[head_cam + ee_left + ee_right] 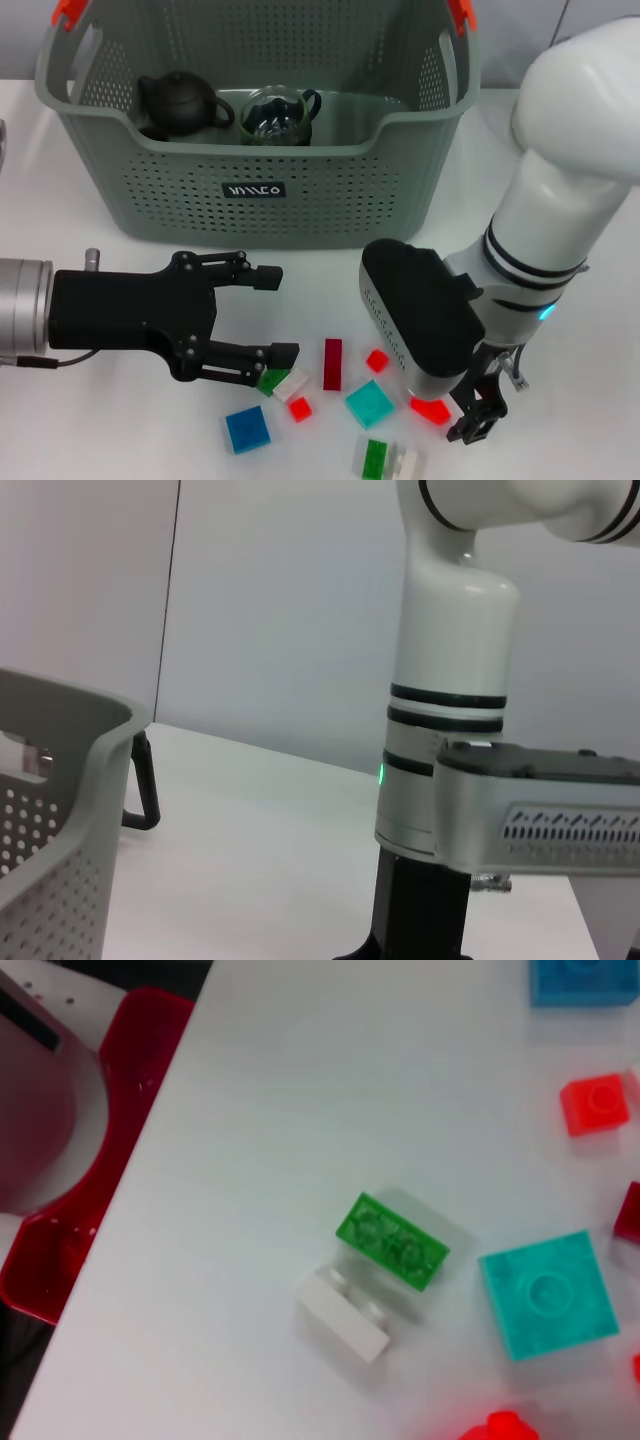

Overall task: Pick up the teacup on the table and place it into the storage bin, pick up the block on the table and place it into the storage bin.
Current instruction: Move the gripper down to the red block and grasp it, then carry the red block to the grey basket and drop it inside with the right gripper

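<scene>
Blocks of coloured plastic lie scattered on the white table (80, 430) in front of our large grey-green perforated storage bin (260, 190), which holds a glass teacup (278, 117). Our left gripper (280, 315) gapes wide beside a green block (271, 381); our right gripper (478, 415) stands near a red block (431, 410), fingers unreadable.

Storage bin (300, 190) at table's (60, 200) back; teapot (180, 105) and teacup (280, 115) inside, teapot left of teacup. Blocks (330, 400) scattered before bin, between left gripper (280, 320) and right gripper (480, 415).
</scene>
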